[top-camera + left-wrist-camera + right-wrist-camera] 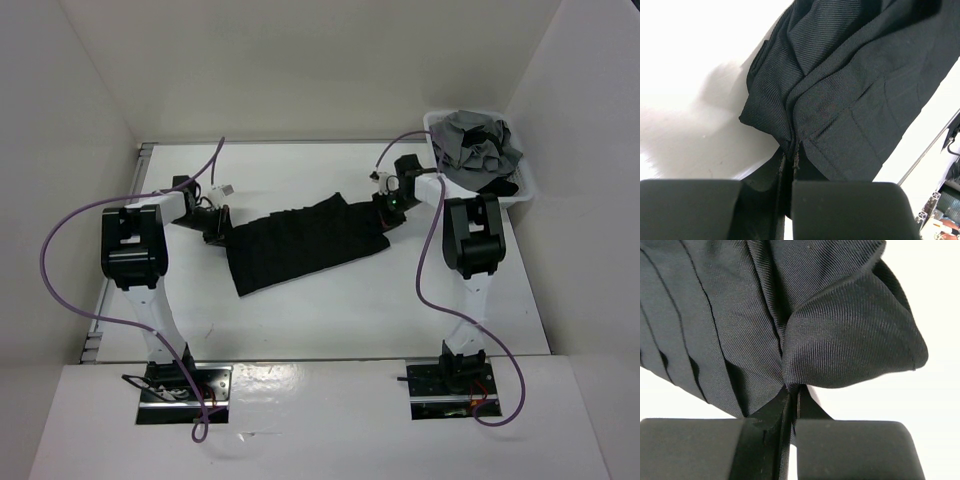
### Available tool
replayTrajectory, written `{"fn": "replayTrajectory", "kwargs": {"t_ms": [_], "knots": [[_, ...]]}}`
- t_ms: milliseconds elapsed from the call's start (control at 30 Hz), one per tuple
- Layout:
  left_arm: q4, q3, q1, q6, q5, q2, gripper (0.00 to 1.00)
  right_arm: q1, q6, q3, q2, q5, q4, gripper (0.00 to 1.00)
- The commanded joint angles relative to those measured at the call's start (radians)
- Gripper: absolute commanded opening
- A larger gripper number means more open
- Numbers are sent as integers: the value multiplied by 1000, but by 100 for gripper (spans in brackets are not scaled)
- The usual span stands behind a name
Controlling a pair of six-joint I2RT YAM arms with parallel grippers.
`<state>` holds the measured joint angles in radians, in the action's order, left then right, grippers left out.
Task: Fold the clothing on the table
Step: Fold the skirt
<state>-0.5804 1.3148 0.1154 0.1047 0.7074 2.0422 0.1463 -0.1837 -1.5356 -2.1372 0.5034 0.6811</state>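
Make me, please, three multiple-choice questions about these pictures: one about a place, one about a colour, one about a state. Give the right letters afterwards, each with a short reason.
1. Where does the white basket stand?
A. at the far right corner of the table
B. between the two arm bases
C. at the near left corner

2. What colour is the clothing lying on the table?
A. red
B. black
C. yellow

3. How do the left gripper and the right gripper stand?
A. both open above the cloth
B. only the left one shut
C. both shut on the clothing, one at each end

Answers:
1. A: the top view shows it in the far right corner, with a grey garment inside.
2. B: every view shows black ribbed fabric.
3. C: each wrist view shows fabric pinched between closed fingers.
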Motion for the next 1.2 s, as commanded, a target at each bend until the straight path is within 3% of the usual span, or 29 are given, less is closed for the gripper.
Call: {"fn": "replayTrajectory", "kwargs": {"t_ms": [0,233,500,933,1167], "knots": [[4,-20,24,21,-106,3,0,-31,-28,3,31,-181,-11,0],[4,-20,24,12,-106,3,0,-51,-28,12,74,-235,-11,0],[4,-11,24,3,-106,3,0,-51,-19,-119,131,-259,46,0],[4,-2,24,3,-97,22,0,125,-37,-245,195,-286,140,0],[-6,-2,24,3,-106,23,0,288,-46,-343,154,-305,196,0]]}}
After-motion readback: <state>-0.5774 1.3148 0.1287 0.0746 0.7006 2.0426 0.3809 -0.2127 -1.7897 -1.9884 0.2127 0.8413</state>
